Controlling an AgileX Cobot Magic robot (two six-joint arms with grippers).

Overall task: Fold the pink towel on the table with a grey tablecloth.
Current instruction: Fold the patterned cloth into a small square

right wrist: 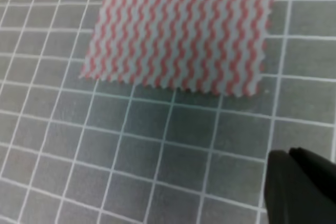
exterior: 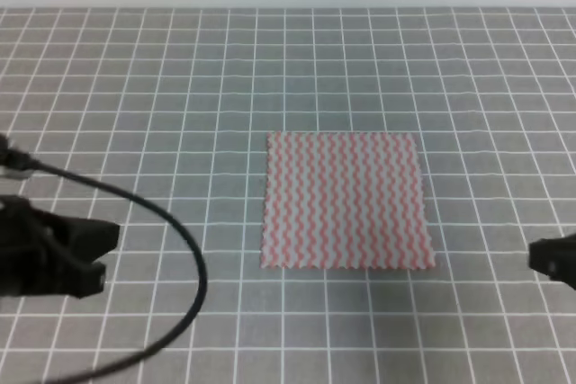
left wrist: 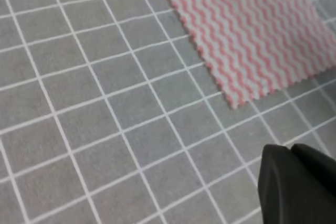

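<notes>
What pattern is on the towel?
Wavy pink-red and white zigzag stripes on the pink towel; clearest in right wrist view.

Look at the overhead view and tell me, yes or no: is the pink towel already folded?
No. The pink towel lies spread flat as a single square layer on the grey tablecloth, with neither pincer touching it.

Both grippers are matte black with blocky, rounded shells. The left gripper trails a thick black cable looping in a curve. The right gripper shows only its dark tip.
</notes>
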